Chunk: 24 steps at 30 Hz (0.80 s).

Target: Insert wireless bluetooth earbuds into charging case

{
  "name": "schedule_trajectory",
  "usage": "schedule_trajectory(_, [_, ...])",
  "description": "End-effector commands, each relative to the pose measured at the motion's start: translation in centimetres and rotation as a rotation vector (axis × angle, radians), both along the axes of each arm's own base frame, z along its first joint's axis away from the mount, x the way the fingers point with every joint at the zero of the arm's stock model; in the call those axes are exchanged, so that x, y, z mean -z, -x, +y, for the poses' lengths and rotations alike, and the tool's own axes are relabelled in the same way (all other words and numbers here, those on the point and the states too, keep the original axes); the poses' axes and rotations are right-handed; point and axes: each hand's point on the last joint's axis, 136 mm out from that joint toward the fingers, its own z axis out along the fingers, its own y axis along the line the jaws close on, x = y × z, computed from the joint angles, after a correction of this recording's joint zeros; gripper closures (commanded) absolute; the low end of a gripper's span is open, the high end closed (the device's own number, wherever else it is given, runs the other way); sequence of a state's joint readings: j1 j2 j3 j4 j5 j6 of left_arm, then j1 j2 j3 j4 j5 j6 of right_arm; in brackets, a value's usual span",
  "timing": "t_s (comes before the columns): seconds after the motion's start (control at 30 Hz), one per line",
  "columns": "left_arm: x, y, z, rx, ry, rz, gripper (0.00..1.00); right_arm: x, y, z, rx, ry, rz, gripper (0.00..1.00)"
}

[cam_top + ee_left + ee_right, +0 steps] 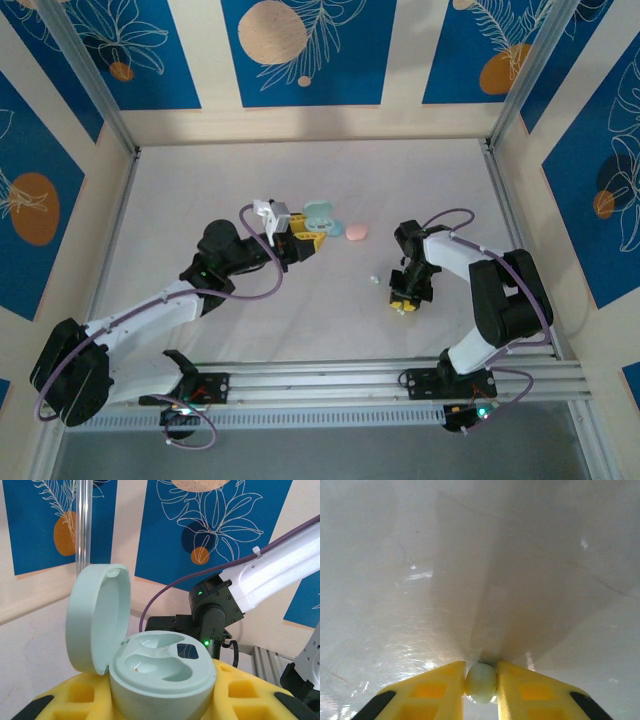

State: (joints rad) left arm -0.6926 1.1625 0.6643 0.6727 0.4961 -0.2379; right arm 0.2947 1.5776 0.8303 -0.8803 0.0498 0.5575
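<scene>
- Your right gripper (403,301) is low over the worktop (300,170), on the near right side. Its jaws are squeezed tight on one tiny pale earbud (481,682).
- In the right wrist view, the earbud sits right at the tips of the yellow pads (440,690), one pad on each side of it. It looks like a small round ball from here. You cannot tell which way its long side runs or where it points.
- The tips and the earbud look like they are right down at the shiny worktop.
- One more tiny mint earbud bit (374,279) lies loose on the worktop, between your two grippers and nearer the right one.
- Your left gripper (308,240) is out near the middle of the worktop. Its jaws are closed around the bottom half of the mint charging case (318,213).
- In the left wrist view, the case sits upright between the yellow pads (75,697), with its open top facing up.
- The round lid (97,617) is swung open and stands almost straight up, joined at the left side of the case.
- The two earbud holes (160,662) in the case lie side by side.
- Behind the case in that view you can see the white right arm (280,572), with small green lights on its dark joint.
- A closed pink case (356,231) lies flat on the worktop just to the right of the mint one, not touching it.
</scene>
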Motion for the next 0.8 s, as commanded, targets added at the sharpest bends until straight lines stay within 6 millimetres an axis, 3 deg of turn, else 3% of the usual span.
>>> schedule_trajectory(0.0, [-1.7, 0.7, -0.2, 0.014, 0.034, -0.034, 0.67, -0.2, 0.1, 0.0, 0.008, 0.011, 0.011, 0.81])
schedule_trajectory(0.23, [-1.8, 0.8, -0.1, 0.012, 0.035, -0.034, 0.67, -1.3, -0.5, 0.8, 0.004, -0.038, -0.024, 0.84])
schedule_trajectory(0.37, [-1.7, 0.8, 0.0, 0.008, 0.033, -0.036, 0.67, -3.7, -1.7, 2.8, 0.012, -0.173, -0.094, 0.84])
schedule_trajectory(0.6, [-1.5, 0.8, 0.2, -0.006, 0.019, -0.06, 0.67, -12.4, -5.1, 8.2, 0.026, -0.586, -0.298, 0.84])
schedule_trajectory(0.77, [-1.1, 0.6, 0.3, -0.017, 0.002, -0.07, 0.67, -20.3, -6.4, 11.6, -0.019, -0.959, -0.388, 0.84])
